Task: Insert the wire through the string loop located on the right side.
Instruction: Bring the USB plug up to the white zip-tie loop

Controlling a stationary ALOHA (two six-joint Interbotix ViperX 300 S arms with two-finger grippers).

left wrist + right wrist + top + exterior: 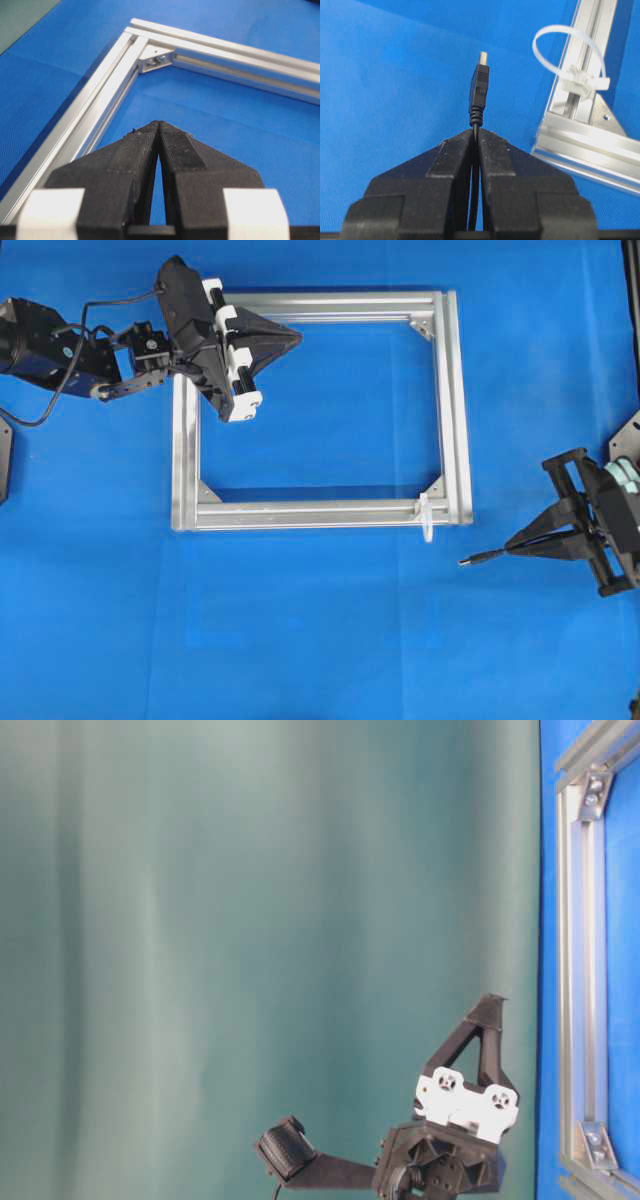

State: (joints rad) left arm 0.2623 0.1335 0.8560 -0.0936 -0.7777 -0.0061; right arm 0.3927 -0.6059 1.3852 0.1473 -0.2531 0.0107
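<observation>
Near the table's right edge, the right pincer [512,543] pinches the thin black plug-tipped wire [478,95], apart from the whitish translucent string loop [568,55]; the left pincer [159,125] is pressed together.

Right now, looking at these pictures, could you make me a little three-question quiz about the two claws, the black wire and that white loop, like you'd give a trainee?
1. True or false: the right claw is shut on the wire.
2. Multiple choice: the string loop sits on (A) the blue table cover, (B) the aluminium frame, (C) the left claw.
3. Short answer: has the wire's plug gone through the loop yet?

Key:
1. True; the plug sticks out past the closed fingers.
2. B; it stands on the frame near its lower right corner in the overhead view.
3. No; the plug is off to one side of the loop, apart from it.
</observation>
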